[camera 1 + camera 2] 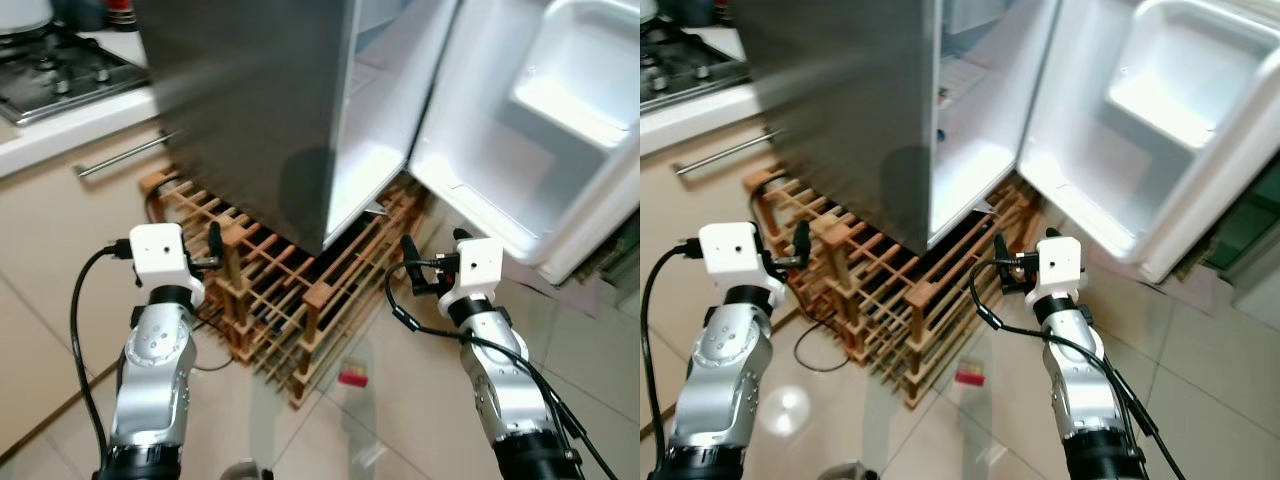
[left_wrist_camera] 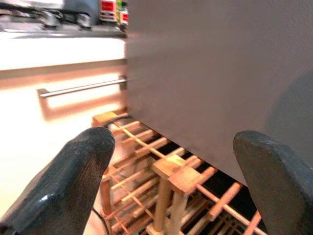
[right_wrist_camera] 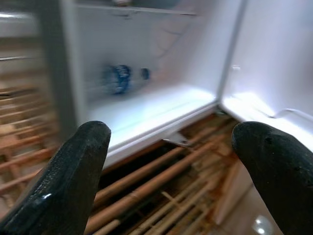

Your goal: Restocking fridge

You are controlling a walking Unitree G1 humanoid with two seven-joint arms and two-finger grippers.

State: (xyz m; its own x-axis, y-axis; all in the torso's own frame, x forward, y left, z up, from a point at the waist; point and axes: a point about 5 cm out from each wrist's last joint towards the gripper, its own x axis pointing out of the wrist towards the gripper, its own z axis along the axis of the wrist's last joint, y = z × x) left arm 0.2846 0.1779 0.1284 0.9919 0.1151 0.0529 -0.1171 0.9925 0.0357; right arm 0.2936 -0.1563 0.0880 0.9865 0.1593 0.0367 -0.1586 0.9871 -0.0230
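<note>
My left gripper (image 2: 171, 176) jaws wide, empty, before the grey fridge side (image 1: 250, 110) above the wooden rack (image 1: 270, 300). My right gripper (image 3: 171, 171) jaws wide, empty, facing the open fridge (image 3: 156, 107); blue bottle (image 3: 117, 78) lies on its bottom shelf. Door (image 1: 540, 130) swung right. Small red item (image 1: 352, 378) on floor.

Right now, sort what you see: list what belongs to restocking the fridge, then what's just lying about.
For the job:
- fridge, its door open
- blue bottle on the fridge's bottom shelf
- left gripper, open, holding nothing
- right gripper, open, holding nothing

Just lying about:
- wooden rack under the fridge
- small red item on the floor
- stove
</note>
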